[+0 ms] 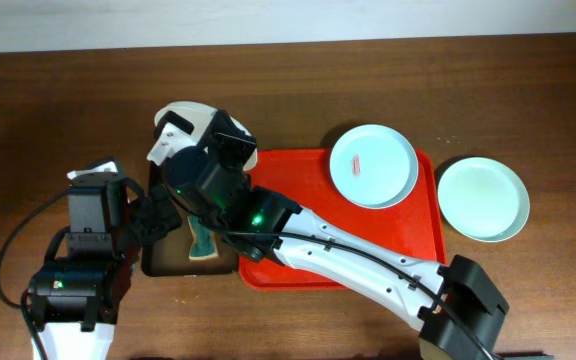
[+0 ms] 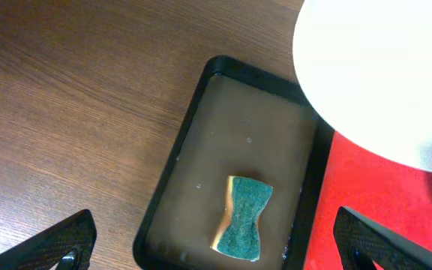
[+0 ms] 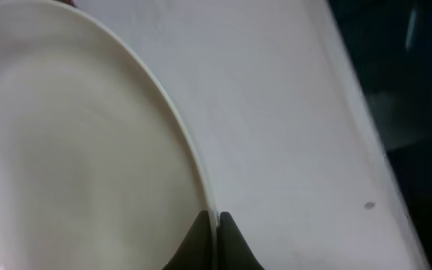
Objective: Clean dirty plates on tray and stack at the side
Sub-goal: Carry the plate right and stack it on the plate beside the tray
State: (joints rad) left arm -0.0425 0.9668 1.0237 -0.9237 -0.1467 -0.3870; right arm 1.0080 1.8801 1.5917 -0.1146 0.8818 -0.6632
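My right gripper (image 1: 213,140) is shut on the rim of a white plate (image 1: 190,114) and holds it tilted above the far end of the brown tray. In the right wrist view the fingers (image 3: 216,221) pinch that plate's rim (image 3: 88,150). The plate also shows in the left wrist view (image 2: 381,67). A second plate (image 1: 372,165) with a red smear lies on the red tray (image 1: 368,235). A third plate (image 1: 483,198) lies on the table right of the tray. My left gripper (image 1: 158,215) is open and empty, its fingers (image 2: 223,244) spread above a green sponge (image 2: 244,217).
A black-rimmed brown tray (image 1: 168,262) lies left of the red tray and holds the sponge (image 1: 200,240). Its rim shows in the left wrist view (image 2: 178,157), with the red tray's edge (image 2: 366,195) beside it. My right arm crosses the red tray diagonally.
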